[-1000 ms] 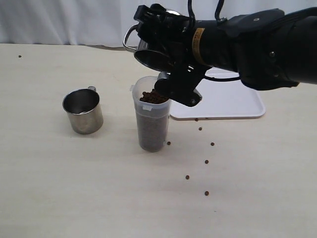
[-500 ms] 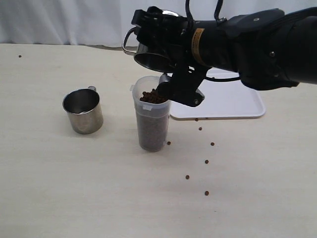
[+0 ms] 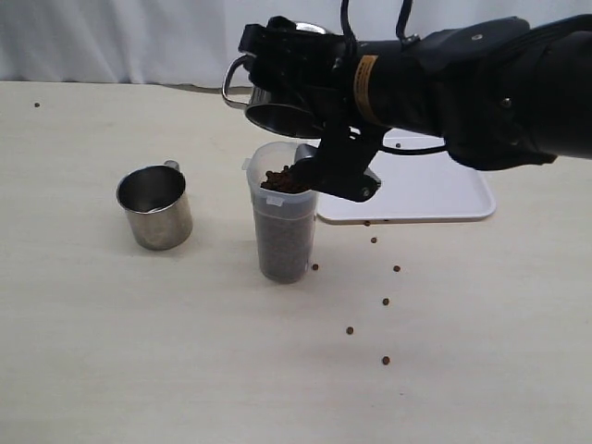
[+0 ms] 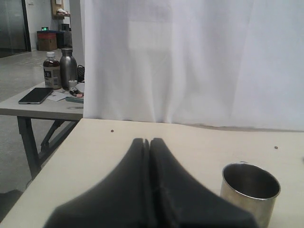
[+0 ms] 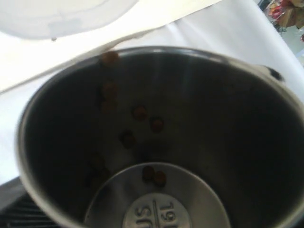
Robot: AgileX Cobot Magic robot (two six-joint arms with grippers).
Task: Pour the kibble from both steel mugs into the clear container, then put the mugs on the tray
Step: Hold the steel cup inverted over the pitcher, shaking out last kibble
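Right pincer clamped on tilted steel mug over clear container heaped with kibble. Left pincer together. Second mug upright on surface; stray pellets scattered.

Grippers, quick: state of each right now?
Left gripper: closed, holding nothing.
Right gripper: holding a steel mug, tipped over the clear container.

Lab: white curtain, cluttered desk
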